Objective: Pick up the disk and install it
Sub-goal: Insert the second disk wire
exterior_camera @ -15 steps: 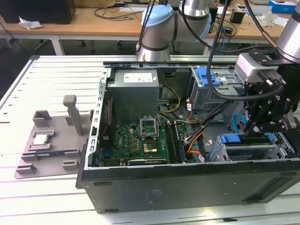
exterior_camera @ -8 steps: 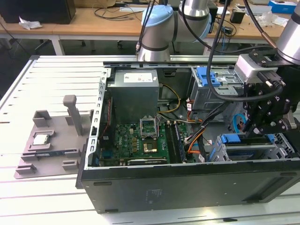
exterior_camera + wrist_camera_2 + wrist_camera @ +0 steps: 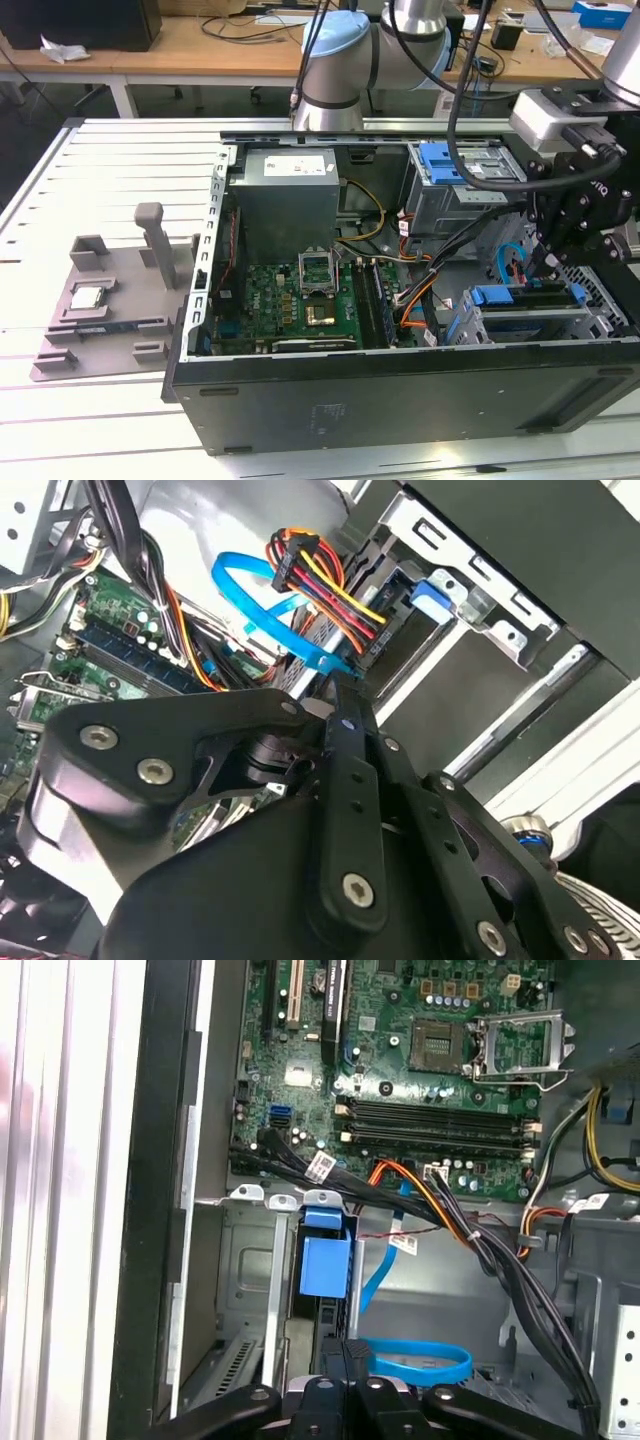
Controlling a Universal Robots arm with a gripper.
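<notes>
Your disk (image 3: 528, 300) sits edge-on in the lower drive bay (image 3: 545, 322) at the case's (image 3: 400, 395) corner on the exterior view's right, its blue rails lined up with the bay's slot, so it appears to be going home rather than lying loose. In the first wrist view the blue tab (image 3: 325, 1260) on its end stands just ahead of the gripper (image 3: 345, 1375), whose fingers look drawn close together on the disk's rear edge, though the contact itself is hidden. Your arm (image 3: 590, 200) reaches down over the case's rim, wrist pointed almost straight down into the bay, cables (image 3: 320, 580) looping just beside. The motherboard (image 3: 300, 300) lies well apart.
</notes>
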